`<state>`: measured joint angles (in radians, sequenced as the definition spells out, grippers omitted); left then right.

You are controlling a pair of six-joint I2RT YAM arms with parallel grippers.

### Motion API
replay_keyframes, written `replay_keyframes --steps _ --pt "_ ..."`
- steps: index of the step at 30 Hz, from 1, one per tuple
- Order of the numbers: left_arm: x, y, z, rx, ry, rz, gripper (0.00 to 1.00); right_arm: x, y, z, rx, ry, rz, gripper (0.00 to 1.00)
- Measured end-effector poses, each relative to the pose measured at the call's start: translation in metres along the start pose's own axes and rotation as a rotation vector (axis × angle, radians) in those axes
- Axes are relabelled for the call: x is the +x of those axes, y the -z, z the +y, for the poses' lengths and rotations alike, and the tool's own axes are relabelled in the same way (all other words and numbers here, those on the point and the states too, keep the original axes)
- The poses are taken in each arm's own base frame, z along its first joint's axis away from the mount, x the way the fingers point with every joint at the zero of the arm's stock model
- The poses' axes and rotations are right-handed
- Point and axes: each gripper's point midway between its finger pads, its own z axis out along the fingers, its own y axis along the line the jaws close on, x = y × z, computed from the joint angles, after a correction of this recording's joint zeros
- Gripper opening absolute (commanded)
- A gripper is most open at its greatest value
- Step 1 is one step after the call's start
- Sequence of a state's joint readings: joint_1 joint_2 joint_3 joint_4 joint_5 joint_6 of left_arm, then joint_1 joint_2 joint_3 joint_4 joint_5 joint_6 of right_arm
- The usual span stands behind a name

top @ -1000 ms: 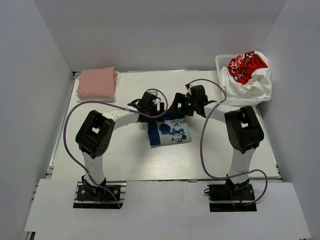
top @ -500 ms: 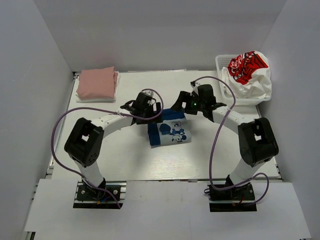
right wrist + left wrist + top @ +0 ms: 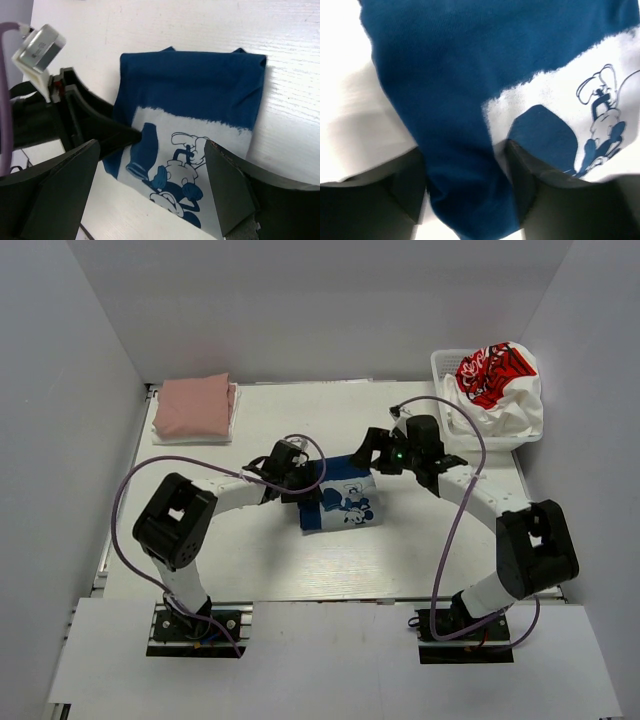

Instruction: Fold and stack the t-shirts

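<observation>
The navy blue t-shirt (image 3: 340, 502) lies folded in the middle of the table with its white-and-blue print facing up. It also shows in the left wrist view (image 3: 470, 75) and the right wrist view (image 3: 200, 95). My left gripper (image 3: 303, 486) is at the shirt's left edge, and in its own view (image 3: 466, 165) a thick fold of navy cloth fills the gap between its fingers. My right gripper (image 3: 373, 453) hangs open and empty above the shirt's far right corner, its jaws wide apart over the print (image 3: 152, 195).
A folded dusty-pink t-shirt (image 3: 195, 405) lies on a white one at the back left. A white t-shirt with a red graphic (image 3: 497, 385) fills the white lattice basket (image 3: 443, 368) at the back right. The left gripper's finger (image 3: 120, 137) shows in the right wrist view.
My left gripper has moved nearer and onto the shirt's left edge, taking cloth between its fingers. My right gripper has risen higher above the shirt's far right corner.
</observation>
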<state>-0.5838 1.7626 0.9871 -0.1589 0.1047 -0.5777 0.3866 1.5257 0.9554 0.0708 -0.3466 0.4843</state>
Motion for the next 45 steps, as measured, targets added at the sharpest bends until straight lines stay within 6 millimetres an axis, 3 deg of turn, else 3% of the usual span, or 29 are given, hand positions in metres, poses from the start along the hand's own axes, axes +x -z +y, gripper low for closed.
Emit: replay_keyframes --steps 2,4,5,6,7,15,20,27,34,38,45 --pt "-0.002 -0.007 -0.006 0.042 -0.014 -0.009 0.58 0.004 0.005 0.000 0.000 0.002 0.001 0.91" --pt "-0.003 -0.013 -0.011 0.083 -0.027 -0.014 0.44 0.006 0.010 0.001 -0.002 0.004 -0.004 0.91" --pt "-0.003 -0.017 -0.013 0.099 -0.034 -0.014 0.34 0.006 0.012 0.003 -0.004 0.007 -0.010 0.91" --pt "-0.004 -0.019 -0.014 0.114 -0.037 -0.013 0.02 0.006 0.015 0.004 -0.007 0.010 -0.015 0.91" --pt "-0.004 -0.022 -0.015 0.122 -0.040 -0.010 0.00 0.005 0.017 0.005 -0.008 0.015 -0.020 0.91" --pt "-0.028 -0.027 -0.011 0.046 -0.137 -0.022 0.00 -0.004 0.042 0.010 0.009 0.053 -0.091 0.91" --pt "-0.066 -0.015 0.010 -0.130 -0.287 -0.094 0.00 -0.007 0.051 0.000 0.068 0.074 -0.126 0.91" --pt "-0.123 0.027 0.042 -0.384 -0.530 -0.240 0.00 -0.006 0.053 -0.016 0.146 0.083 -0.130 0.91" --pt "-0.162 0.057 0.084 -0.580 -0.710 -0.266 0.00 -0.009 0.055 -0.024 0.181 0.079 -0.143 0.91" --pt "-0.185 0.075 0.105 -0.652 -0.763 -0.272 0.00 -0.010 0.055 -0.027 0.191 0.079 -0.146 0.91" --pt "-0.253 0.120 0.121 -0.726 -0.755 -0.390 0.00 -0.010 0.055 -0.033 0.207 0.075 -0.146 0.91"
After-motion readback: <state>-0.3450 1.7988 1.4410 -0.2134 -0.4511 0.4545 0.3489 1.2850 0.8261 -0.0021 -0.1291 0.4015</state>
